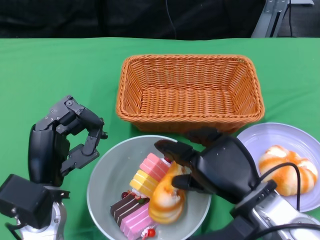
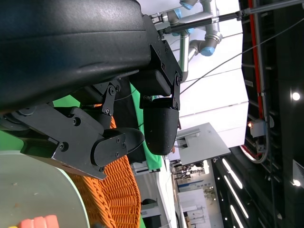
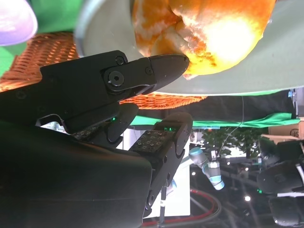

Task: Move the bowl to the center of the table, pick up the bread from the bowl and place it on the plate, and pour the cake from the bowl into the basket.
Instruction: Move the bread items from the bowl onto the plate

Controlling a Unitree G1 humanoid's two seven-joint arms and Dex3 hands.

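Observation:
The grey bowl [image 1: 102,172] sits at the near middle of the table, in front of the basket. It holds several cake slices [image 1: 145,192], pink, yellow and brown, and a golden bread [image 1: 165,202]. My right hand [image 1: 220,167] reaches over the bowl's right side with its fingers spread above the bread. In the right wrist view one fingertip [image 3: 171,64] touches the bread [image 3: 223,33] while the others stay apart from it. My left hand [image 1: 62,145] hovers just left of the bowl with bent fingers and holds nothing. In the left wrist view the bowl's rim [image 2: 33,190] lies beside that hand [image 2: 95,95].
The orange wicker basket [image 1: 190,90] stands empty behind the bowl. At the right, a lavender plate [image 1: 280,137] carries another bread [image 1: 287,170]. Green cloth covers the table, with open cloth at the far left.

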